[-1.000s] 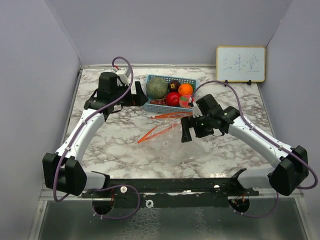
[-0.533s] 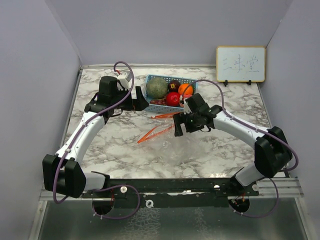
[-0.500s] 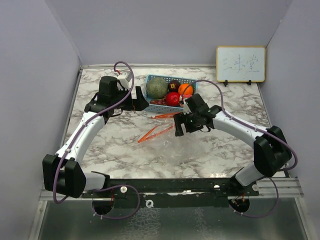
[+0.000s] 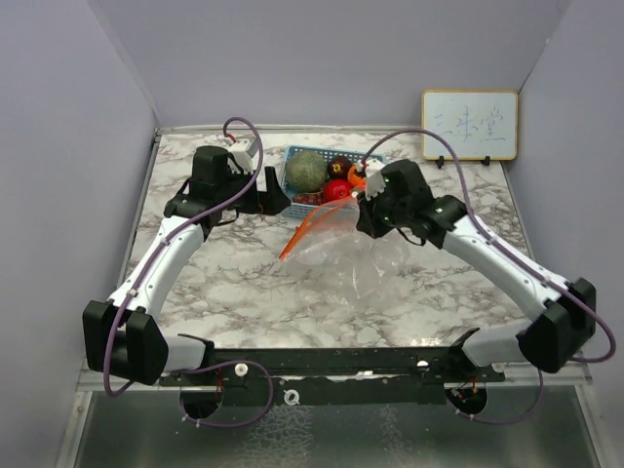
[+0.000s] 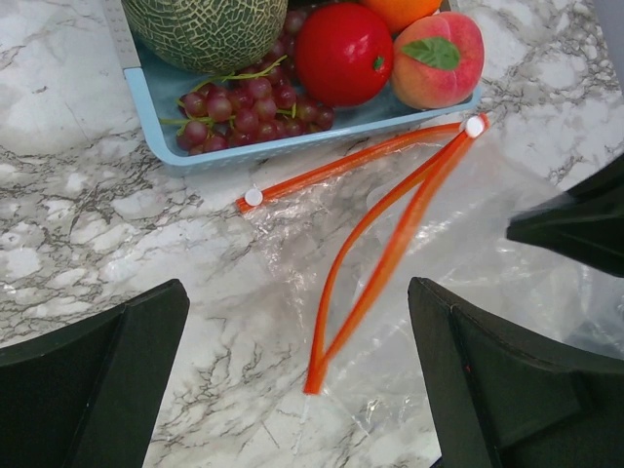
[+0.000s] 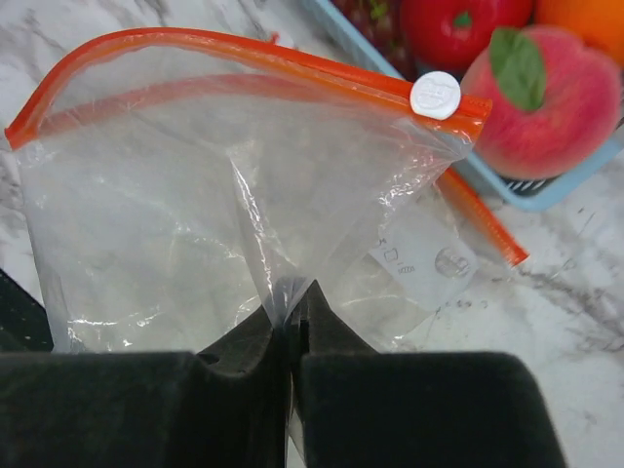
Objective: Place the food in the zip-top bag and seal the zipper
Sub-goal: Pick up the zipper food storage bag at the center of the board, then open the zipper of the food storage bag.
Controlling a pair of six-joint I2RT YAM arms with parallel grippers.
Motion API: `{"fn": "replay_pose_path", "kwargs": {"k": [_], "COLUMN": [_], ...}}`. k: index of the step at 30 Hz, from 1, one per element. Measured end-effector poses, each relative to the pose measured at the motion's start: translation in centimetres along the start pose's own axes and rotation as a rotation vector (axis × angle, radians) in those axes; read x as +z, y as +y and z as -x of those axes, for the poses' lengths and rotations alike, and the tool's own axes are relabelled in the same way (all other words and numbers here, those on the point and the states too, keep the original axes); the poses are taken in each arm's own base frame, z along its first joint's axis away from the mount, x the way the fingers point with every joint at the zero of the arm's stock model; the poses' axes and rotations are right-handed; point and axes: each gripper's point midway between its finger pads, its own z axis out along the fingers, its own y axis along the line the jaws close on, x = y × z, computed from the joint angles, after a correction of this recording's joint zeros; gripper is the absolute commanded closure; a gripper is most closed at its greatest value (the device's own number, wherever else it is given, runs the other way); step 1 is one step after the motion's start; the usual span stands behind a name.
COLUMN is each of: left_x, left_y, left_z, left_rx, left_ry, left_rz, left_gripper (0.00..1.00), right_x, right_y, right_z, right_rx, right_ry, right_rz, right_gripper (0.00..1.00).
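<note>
**Thin pinch on the bag, food not in yet**

Main risk is slip. The right pincer (image 6: pixel 290 314) has only a small pleat of clear film from the zip-top bag (image 6: pixel 175 185), well below the mouth. The film looks slick, so a tug w/ any weight on it could pull it free & drop the bag flat on the desk (image 4: pixel 224 283). Can't tell if one wall or both are in the pinch. If both, the mouth won't gape & food will jam at the orange zipper (image 6: pixel 234 49). The white slider (image 6: pixel 435 95) end also sits just beside the blue basket (image 5: pixel 292 138), so a hard lift could snag or nudge it. Round fruit may roll off if let go short of the mouth.

Pincers: the right one is fully closed on that film fold, w/ nothing else btw its fingers. The left pincer (image 4: pixel 274 195) is spread wide & empty. It hangs over the zipper & the basket's near rim, touching neither as far as I can see.

Food: all in the basket at the far side of the desk, i.e. melon (image 5: pixel 210 24), grapes (image 5: pixel 244 102), red apple (image 5: pixel 343 54), peach (image 5: pixel 439 58) & orange (image 5: pixel 400 10). None is in the bag, and the zipper is unsealed.
</note>
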Motion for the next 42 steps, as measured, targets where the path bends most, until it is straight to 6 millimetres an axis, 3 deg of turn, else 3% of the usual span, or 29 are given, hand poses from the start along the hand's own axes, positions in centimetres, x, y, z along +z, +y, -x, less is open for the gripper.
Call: {"fn": "replay_pose_path", "kwargs": {"k": [4, 7, 10, 14, 18, 25, 31, 34, 37, 40, 42], "left_x": [0.1, 0.6, 1.1, 1.0, 0.2, 0.0, -0.5, -1.1, -1.2, -1.1, -1.1], "left_y": [-1.4, -2.8, -4.4, -6.7, -8.5, -9.2, -9.3, -9.7, -10.0, -10.0, -10.1], "left_z": [2.1, 4.2, 5.7, 6.9, 6.5, 2.0, -0.4, -0.9, -1.6, -2.6, -3.0], "left_rx": [-0.046, -0.112, -0.203, -0.283, -0.291, -0.300, -0.294, -0.280, -0.269, -0.274, -0.276], "left_ry": [-0.040, -0.084, -0.100, -0.099, -0.070, 0.039, 0.081, 0.088, 0.098, 0.118, 0.128], "left_rz": [-0.074, -0.177, -0.301, -0.453, -0.562, -0.625, -0.644, -0.664, -0.678, -0.680, -0.682], "left_gripper": [0.15, 0.21, 0.27, 0.29, 0.29, 0.29, 0.30, 0.43, 0.49, 0.65, 0.86], "right_x": [-5.8, -9.2, -10.9, -11.2, -10.9, -9.7, -9.1, -8.9, -8.9, -9.0, -9.0], "right_y": [1.7, 3.5, 4.4, 4.9, 4.9, 4.7, 4.6, 4.6, 4.6, 4.6, 4.7], "right_z": [4.0, 5.1, 5.4, 5.2, 5.7, 6.6, 7.6, 8.0, 8.3, 8.8, 9.0], "right_rx": [-0.144, -0.258, -0.311, -0.354, -0.376, -0.406, -0.415, -0.422, -0.427, -0.430, -0.431], "right_ry": [-0.203, -0.310, -0.376, -0.400, -0.412, -0.420, -0.428, -0.433, -0.441, -0.457, -0.463], "right_rz": [0.068, 0.150, 0.188, 0.220, 0.218, 0.211, 0.206, 0.203, 0.201, 0.199, 0.198], "right_gripper": [0.98, 0.98, 0.98, 0.98, 0.98, 0.98, 0.98, 0.98, 0.98, 0.98, 0.98]}}
